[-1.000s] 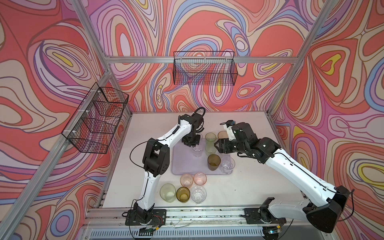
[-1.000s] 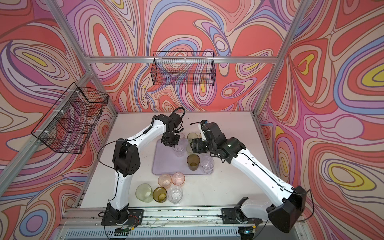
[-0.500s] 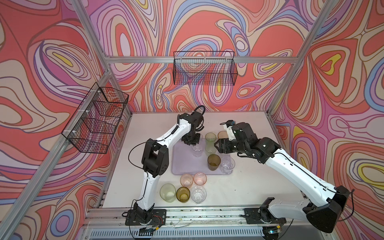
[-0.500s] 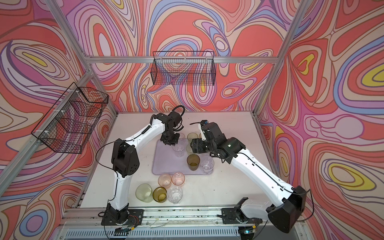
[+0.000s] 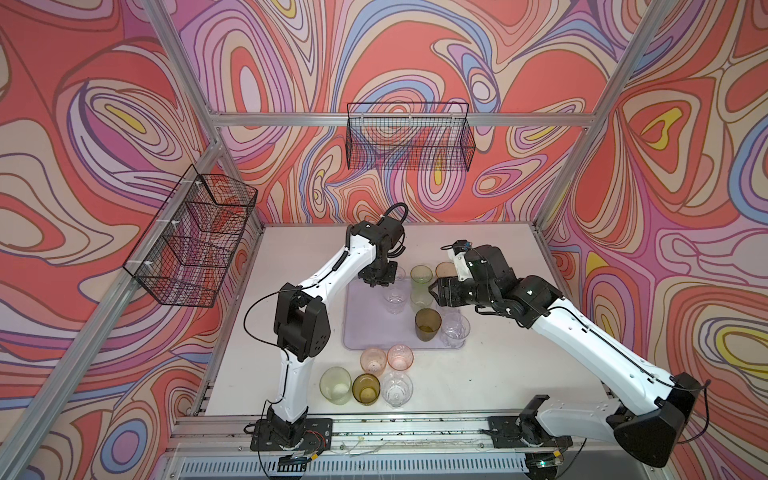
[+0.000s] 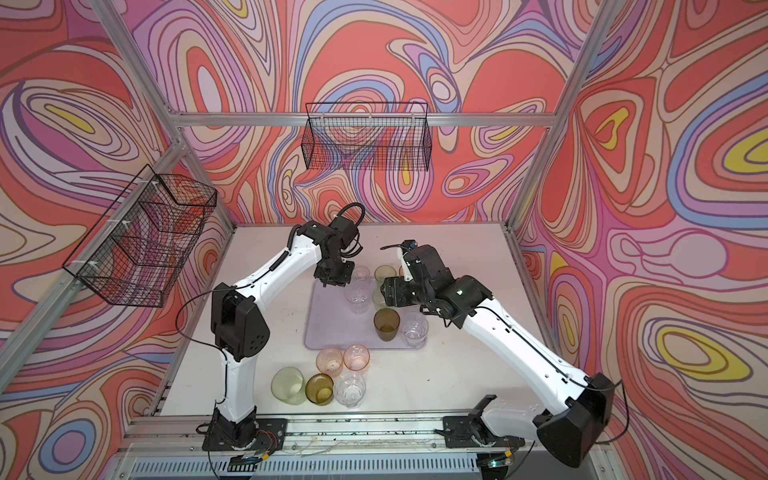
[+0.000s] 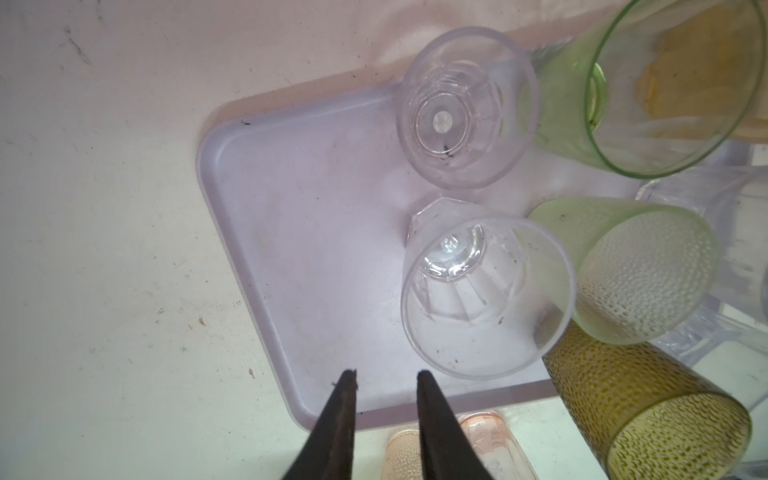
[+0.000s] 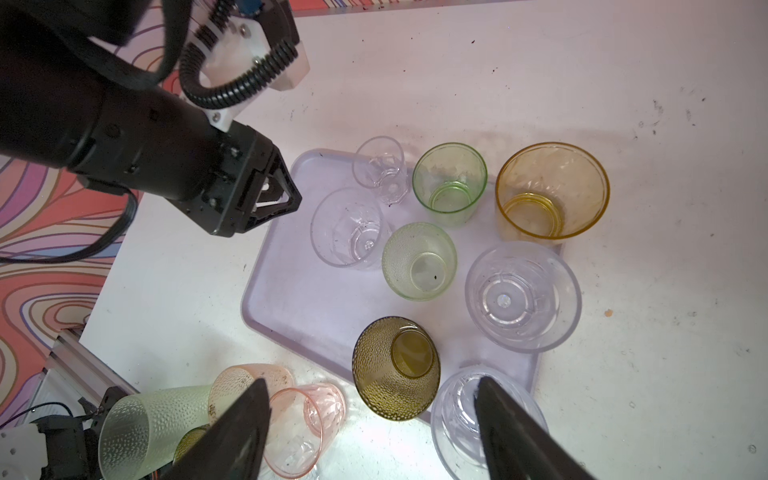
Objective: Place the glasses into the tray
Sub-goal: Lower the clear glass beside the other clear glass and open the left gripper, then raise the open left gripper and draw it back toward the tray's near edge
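The left arm had drawn back a little from the clear glass point(image 5: 395, 297). The left gripper point(image 7: 386, 376) hung over a corner of the tray point(image 5: 365, 316), its fingers slightly apart and empty. Several glasses point(image 5: 421, 282) stood upright in the tray, and five more glasses point(image 5: 374, 374) stood on the table point(image 5: 519, 353) just in front of it. The right gripper point(image 8: 370, 380) hovered above the olive glass point(image 5: 428, 324), its fingers wide apart and holding nothing.

The left tool point(image 5: 376, 277) draws back from the clear glass point(image 5: 395, 296) that stands upright in the tray point(image 5: 361, 324). It rises a little above the tray. Its jaws now stand a narrow gap apart, with nothing between them. The left arm elbow point(image 5: 301, 318) swings slightly leftward over the counter point(image 5: 257, 353).
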Robot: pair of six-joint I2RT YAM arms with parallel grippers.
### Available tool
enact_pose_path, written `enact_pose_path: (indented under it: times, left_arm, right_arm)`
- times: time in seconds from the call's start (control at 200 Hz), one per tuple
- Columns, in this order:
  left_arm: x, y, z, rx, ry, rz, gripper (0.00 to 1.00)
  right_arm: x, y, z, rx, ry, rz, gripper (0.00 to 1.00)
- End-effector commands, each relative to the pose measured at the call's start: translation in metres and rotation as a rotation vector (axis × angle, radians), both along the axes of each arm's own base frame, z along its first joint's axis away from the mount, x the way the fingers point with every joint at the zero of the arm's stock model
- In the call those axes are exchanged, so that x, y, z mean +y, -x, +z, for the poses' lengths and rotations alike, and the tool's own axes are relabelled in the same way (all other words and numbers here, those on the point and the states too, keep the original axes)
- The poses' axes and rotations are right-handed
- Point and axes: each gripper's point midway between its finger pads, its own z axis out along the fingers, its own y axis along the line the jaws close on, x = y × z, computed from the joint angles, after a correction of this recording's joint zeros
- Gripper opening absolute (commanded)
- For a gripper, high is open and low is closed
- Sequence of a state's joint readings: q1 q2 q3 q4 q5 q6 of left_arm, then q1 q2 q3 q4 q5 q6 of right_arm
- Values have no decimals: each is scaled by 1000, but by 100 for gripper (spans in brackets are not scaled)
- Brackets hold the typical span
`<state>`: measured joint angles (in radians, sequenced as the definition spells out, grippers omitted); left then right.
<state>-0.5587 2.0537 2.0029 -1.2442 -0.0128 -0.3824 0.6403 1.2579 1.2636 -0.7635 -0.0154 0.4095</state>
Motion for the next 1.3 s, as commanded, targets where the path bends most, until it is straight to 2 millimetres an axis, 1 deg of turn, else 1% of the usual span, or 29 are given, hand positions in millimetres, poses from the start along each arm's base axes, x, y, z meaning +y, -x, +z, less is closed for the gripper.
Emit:
enact_pose_path:
  times: [0.0,0.245,0.401,0.596,0.811,1.032,1.297]
  left_arm:
    - [11,11,22,-23,-30,14,29]
    - [22,20,39,-67,-28,23,29]
    - [33,31,49,-79,-45,31,29]
    - [43,47,55,-78,-37,47,29]
    - [57,69,59,-66,-35,80,29]
    - [75,93,59,-48,-54,119,29]
    - [88,120,58,-24,-38,157,29]
  right_arm:
    - [0,0,-1,-13,-9,5,81]
    - [3,-4,-7,-4,4,14,81]
    - [5,-6,-11,2,17,18,81]
    - [4,-5,-12,4,22,22,81]
    - [3,-5,-12,-2,30,21,81]
    - [4,-6,-13,-5,29,24,81]
    - [6,-7,-13,-13,12,26,81]
